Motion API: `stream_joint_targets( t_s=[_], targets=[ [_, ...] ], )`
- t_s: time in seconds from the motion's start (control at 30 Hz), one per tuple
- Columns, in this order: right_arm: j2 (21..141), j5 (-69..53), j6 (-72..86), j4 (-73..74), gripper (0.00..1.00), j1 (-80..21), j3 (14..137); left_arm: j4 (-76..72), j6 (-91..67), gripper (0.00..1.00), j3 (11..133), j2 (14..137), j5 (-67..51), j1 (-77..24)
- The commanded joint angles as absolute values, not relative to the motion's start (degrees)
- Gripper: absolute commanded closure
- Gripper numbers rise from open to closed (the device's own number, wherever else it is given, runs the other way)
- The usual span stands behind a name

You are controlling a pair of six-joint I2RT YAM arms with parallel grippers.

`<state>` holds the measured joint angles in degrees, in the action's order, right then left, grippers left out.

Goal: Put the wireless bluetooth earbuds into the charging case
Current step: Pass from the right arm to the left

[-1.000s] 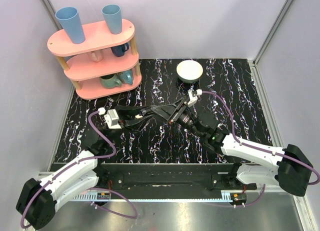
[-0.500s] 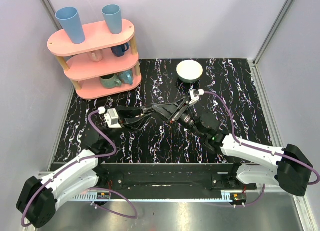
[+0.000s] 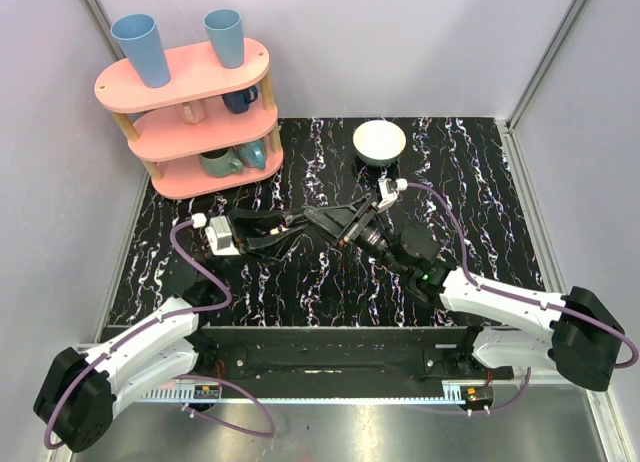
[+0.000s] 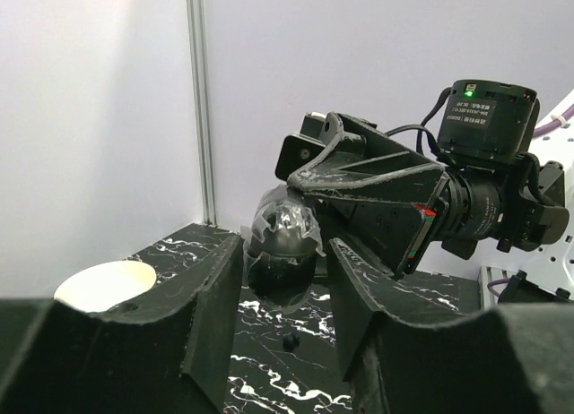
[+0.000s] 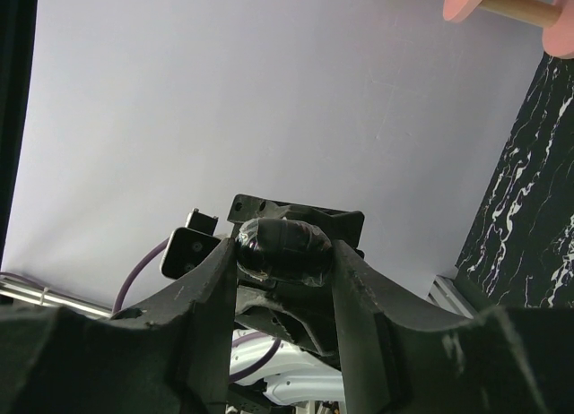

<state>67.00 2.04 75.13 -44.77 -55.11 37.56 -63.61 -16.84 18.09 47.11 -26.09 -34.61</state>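
Left gripper (image 4: 285, 253), having shifted slightly, is straddling the dark rounded object (image 4: 282, 233) the right gripper (image 5: 284, 251) is clamping. Its own grip is unclear and insertion is pending.

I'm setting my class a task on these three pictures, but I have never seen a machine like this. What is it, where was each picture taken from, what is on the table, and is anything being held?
It is two robot arms bolted at the near edge of a black table. The wide picture looks down from above. The other two come from a camera on each wrist, looking along its own gripper. On the table stand a white bowl and a pink shelf of cups, and a small black object lies nearby. The right gripper is clamped on a dark rounded object, perhaps the charging case. The left gripper has a finger either side of it; whether it grips, I cannot tell.
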Motion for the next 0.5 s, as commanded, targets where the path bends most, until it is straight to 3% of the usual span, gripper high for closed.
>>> stream_joint_targets(
  t_s=[0.0,0.23,0.47],
  targets=[
    [67.15,2.46,75.85,-47.55,1.00,-54.84,37.53,-68.03,-17.23,0.54,18.02,47.20,-25.66,-34.80],
    [66.62,2.11,75.23,-47.55,1.00,-54.76,37.88,-67.68,-17.31,0.62,18.02,47.46,-25.66,-34.89],
    [67.32,1.50,75.67,-48.60,1.00,-54.67,37.97,-66.45,-17.23,0.57,18.46,47.37,-25.84,-34.98]
  ],
)
